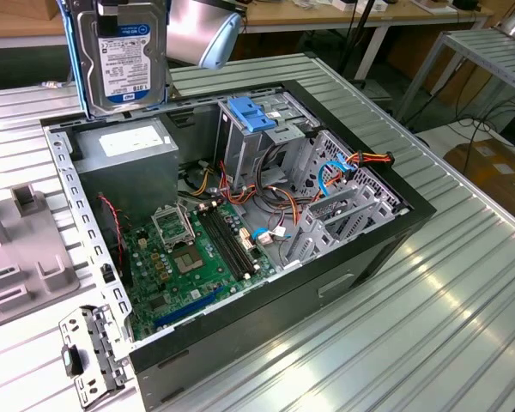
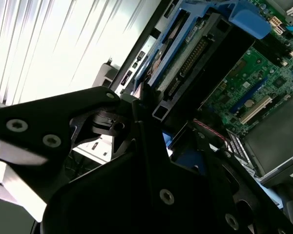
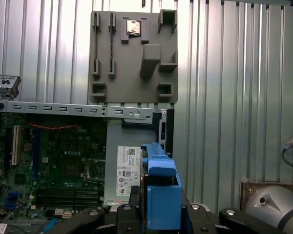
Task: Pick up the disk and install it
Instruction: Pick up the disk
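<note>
The disk (image 1: 124, 51), a silver hard drive with a white and blue label and blue side rails, hangs upright in the air at the exterior view's upper left. It is above the grey power-supply box (image 1: 124, 159) of the open computer case (image 1: 403, 206). My gripper (image 3: 158, 217) is shut on the disk, its black fingers (image 3: 95, 217) clamping it from the sides. One blue rail (image 3: 161, 187) faces the first wrist view. The second wrist view looks along the disk's circuit-board underside (image 2: 185, 51) past the black fingers (image 2: 136, 126).
Inside the case are the green motherboard (image 1: 197, 257), loose cables (image 1: 275, 202) and a metal drive cage holding a bare blue bracket (image 1: 251, 113). A grey fixture plate (image 3: 134, 56) lies on the ribbed table beside the case. A loose metal bracket (image 1: 90, 352) lies by the case's near corner.
</note>
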